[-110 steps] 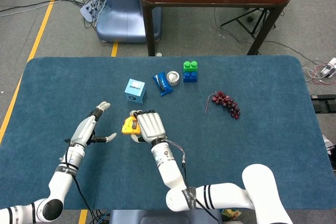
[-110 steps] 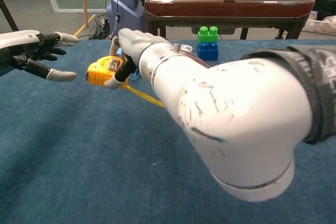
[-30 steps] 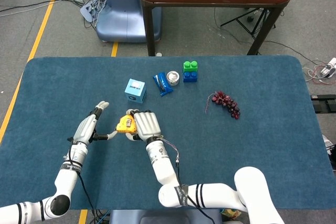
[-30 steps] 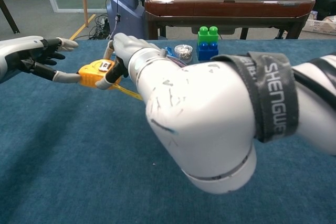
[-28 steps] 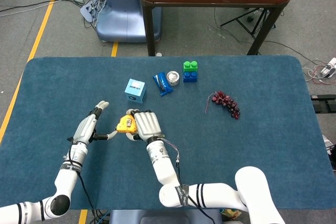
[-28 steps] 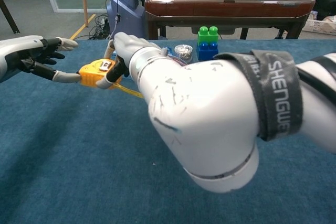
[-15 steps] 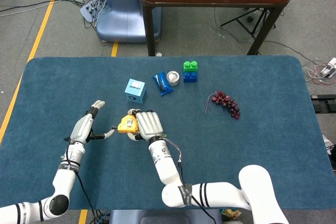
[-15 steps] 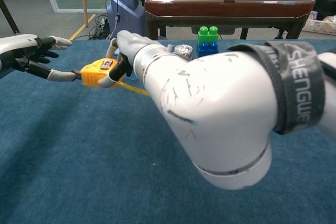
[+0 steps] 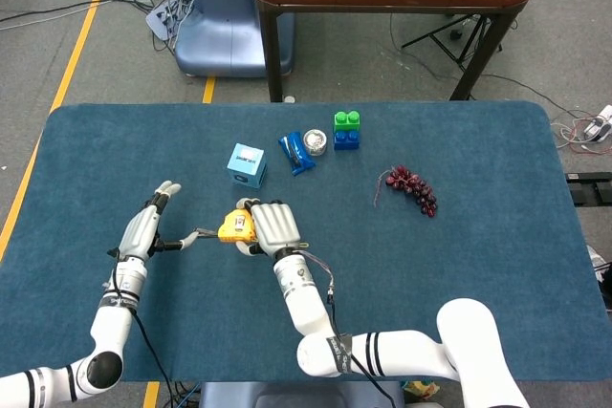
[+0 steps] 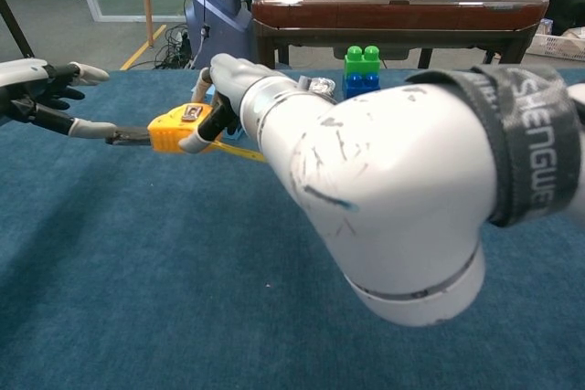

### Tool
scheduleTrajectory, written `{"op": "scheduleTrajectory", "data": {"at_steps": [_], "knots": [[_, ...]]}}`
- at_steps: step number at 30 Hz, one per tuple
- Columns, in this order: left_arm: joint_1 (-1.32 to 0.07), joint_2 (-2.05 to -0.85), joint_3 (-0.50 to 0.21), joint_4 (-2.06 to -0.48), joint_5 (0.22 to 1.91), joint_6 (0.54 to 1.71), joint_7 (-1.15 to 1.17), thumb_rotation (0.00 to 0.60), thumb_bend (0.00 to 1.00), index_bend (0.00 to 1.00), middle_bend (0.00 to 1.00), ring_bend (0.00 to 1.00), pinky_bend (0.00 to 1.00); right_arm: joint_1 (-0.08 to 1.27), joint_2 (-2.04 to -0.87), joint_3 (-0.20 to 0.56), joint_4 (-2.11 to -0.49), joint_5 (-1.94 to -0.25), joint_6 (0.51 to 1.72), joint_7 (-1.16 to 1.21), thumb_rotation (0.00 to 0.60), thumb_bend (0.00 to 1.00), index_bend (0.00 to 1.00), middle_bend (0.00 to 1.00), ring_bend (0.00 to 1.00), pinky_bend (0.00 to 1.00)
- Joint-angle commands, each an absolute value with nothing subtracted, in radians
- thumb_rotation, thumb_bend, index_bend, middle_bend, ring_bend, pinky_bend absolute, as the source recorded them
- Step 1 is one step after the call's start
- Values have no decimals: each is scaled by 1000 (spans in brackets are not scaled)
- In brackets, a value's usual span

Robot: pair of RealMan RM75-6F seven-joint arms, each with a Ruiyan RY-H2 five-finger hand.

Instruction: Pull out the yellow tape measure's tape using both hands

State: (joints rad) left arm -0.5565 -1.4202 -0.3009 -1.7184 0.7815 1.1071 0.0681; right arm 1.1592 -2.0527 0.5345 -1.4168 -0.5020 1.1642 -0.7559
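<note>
Two hands share one job on the wide table (image 9: 478, 265) with its napped blue cloth. The right hand (image 9: 271, 225), smooth white plastic, grips the boxy yellow tape measure (image 10: 178, 127) near the table's left middle. The left thumb alone hooks the end of the thin dark tape (image 10: 128, 137), the other fingers spread. A short stretch is out, so most of the pull remains. That thumb hold looks slight: the spring could snatch the tape free, or the hard, glossy case could twist in the right hand's hold.
</note>
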Motion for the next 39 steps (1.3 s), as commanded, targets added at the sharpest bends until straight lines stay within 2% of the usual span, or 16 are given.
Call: {"op": "scheduleTrajectory", "data": {"at_steps": [1, 5, 16, 29, 39], "knots": [[-556, -1420, -304, -1714, 776, 1104, 66, 600, 242, 163, 0, 0, 0, 1160, -2052, 534, -1415, -502, 1164, -755, 600, 543, 572, 547, 415, 251], [-555, -1418, -306, -1709, 772, 1102, 66, 600, 277, 210, 0, 0, 0, 1161, -2050, 532, -1413, -500, 1166, -753, 600, 543, 573, 547, 417, 251], [-554, -1414, -304, -1702, 764, 1092, 69, 600, 357, 242, 0, 0, 0, 1161, -2044, 529, -1411, -495, 1166, -748, 600, 544, 573, 547, 419, 251], [-554, -1417, -303, -1704, 767, 1087, 68, 600, 422, 425, 0, 0, 0, 1161, -2041, 528, -1401, -488, 1165, -742, 600, 544, 573, 547, 419, 251], [-553, -1415, -303, -1697, 764, 1072, 58, 600, 453, 480, 0, 0, 0, 1166, -2040, 530, -1391, -481, 1160, -740, 600, 543, 573, 547, 419, 251]]}}
